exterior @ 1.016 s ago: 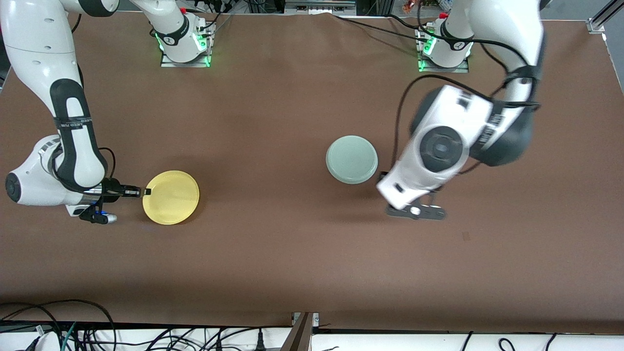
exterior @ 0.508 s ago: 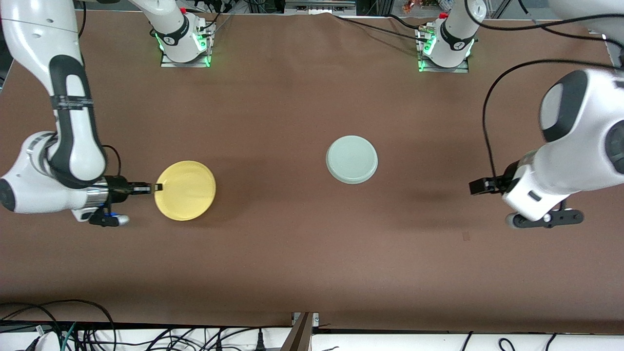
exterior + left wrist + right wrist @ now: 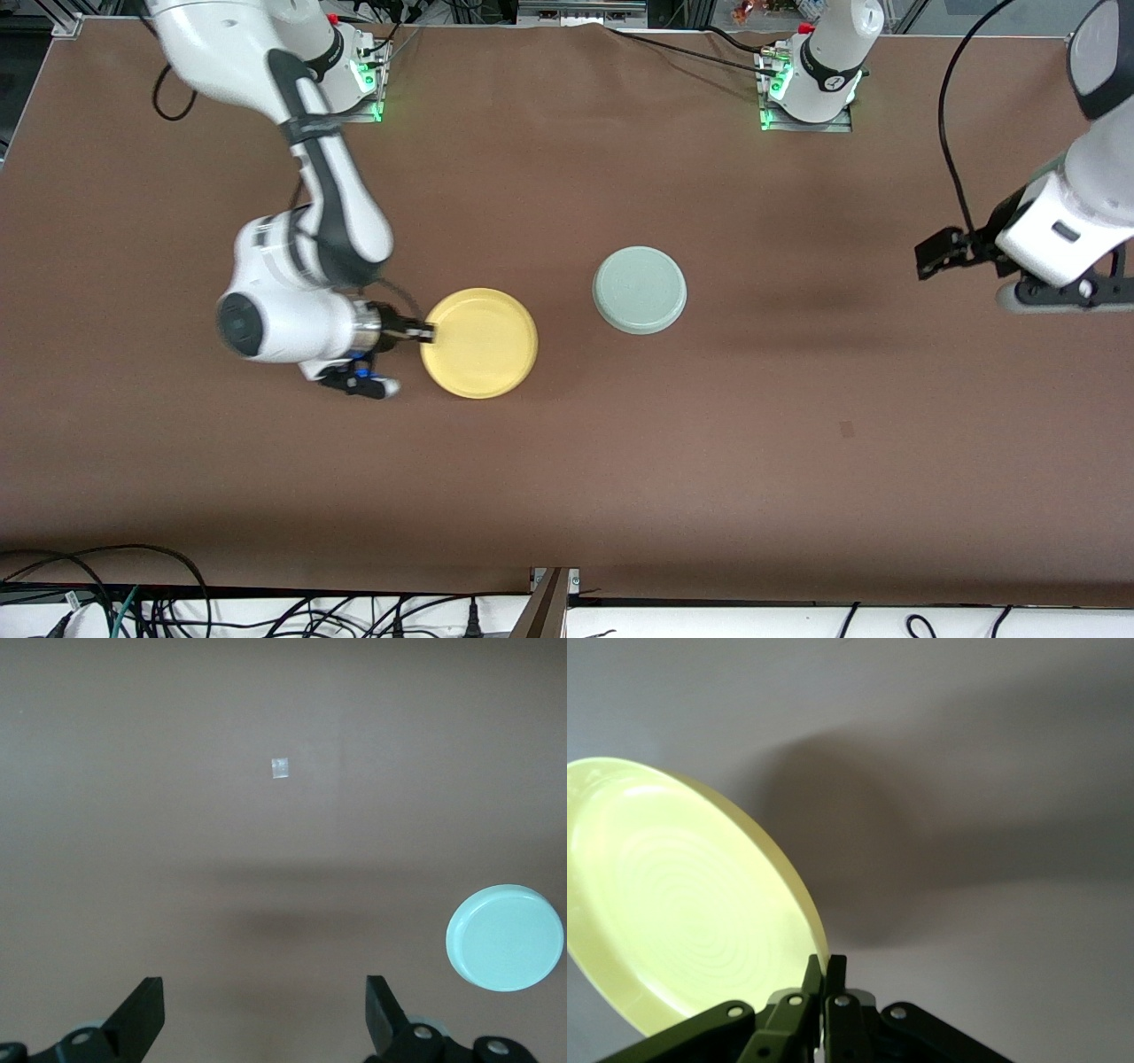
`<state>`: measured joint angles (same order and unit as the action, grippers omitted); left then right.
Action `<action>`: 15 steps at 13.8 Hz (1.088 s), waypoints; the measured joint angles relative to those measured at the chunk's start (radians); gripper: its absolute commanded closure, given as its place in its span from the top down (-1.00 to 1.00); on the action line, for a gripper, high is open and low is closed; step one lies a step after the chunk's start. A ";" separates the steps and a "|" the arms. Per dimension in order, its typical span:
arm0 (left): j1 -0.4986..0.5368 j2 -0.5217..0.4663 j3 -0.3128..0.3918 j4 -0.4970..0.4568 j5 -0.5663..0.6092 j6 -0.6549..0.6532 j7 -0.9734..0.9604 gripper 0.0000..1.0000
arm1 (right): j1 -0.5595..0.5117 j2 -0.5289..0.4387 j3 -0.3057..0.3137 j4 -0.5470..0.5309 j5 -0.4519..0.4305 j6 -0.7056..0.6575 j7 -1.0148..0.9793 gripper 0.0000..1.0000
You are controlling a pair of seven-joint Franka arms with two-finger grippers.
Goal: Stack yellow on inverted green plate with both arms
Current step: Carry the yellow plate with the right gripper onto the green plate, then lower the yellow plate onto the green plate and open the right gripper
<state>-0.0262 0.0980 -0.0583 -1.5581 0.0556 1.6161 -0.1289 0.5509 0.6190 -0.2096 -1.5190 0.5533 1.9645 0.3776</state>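
Our right gripper (image 3: pixel 423 334) is clamped on the rim of the yellow plate (image 3: pixel 479 342), its fingers (image 3: pixel 824 979) pinched tight over the edge as the right wrist view shows, and the plate hangs from that single pinch above the brown table (image 3: pixel 567 461). The plate's shadow on the table suggests it is carried clear of the surface, and it looks tilted away from the grip.

We take the pale green plate (image 3: pixel 639 290) as our landmark. It lies base up on the table, already inverted, roughly midway between the two arms' ends. The yellow plate is over the table just beside it, toward the right arm's end and a little lower in the front view; the two do not touch.

Our left gripper (image 3: pixel 941 251) waits with its jaws spread wide and nothing between them, over bare table well apart from the green plate, toward the left arm's end. A small pale mark (image 3: pixel 280 768) sits on the table in its wrist view.

To do this carry well, we would keep the yellow plate high enough to clear the green plate's raised base, centre it over that base, level it, then lower before releasing. An edge pinch could let the plate swing or slip, so we should move gently.
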 measured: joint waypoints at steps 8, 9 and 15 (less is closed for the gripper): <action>0.003 -0.104 0.056 -0.158 -0.068 0.072 0.043 1.00 | 0.302 0.082 0.016 -0.003 0.021 0.303 0.394 -1.00; 0.003 -0.104 0.055 -0.153 -0.067 0.067 0.043 1.00 | 0.325 0.092 0.016 -0.003 0.021 0.327 0.423 -1.00; -0.003 -0.104 0.047 -0.149 -0.067 0.060 0.043 1.00 | 0.424 0.110 0.016 -0.004 0.021 0.384 0.519 -1.00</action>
<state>-0.0291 -0.0060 -0.0115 -1.7072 -0.0119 1.6763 -0.0856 0.9751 0.7293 -0.1931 -1.5233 0.5743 2.3487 0.8963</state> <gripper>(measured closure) 0.000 0.978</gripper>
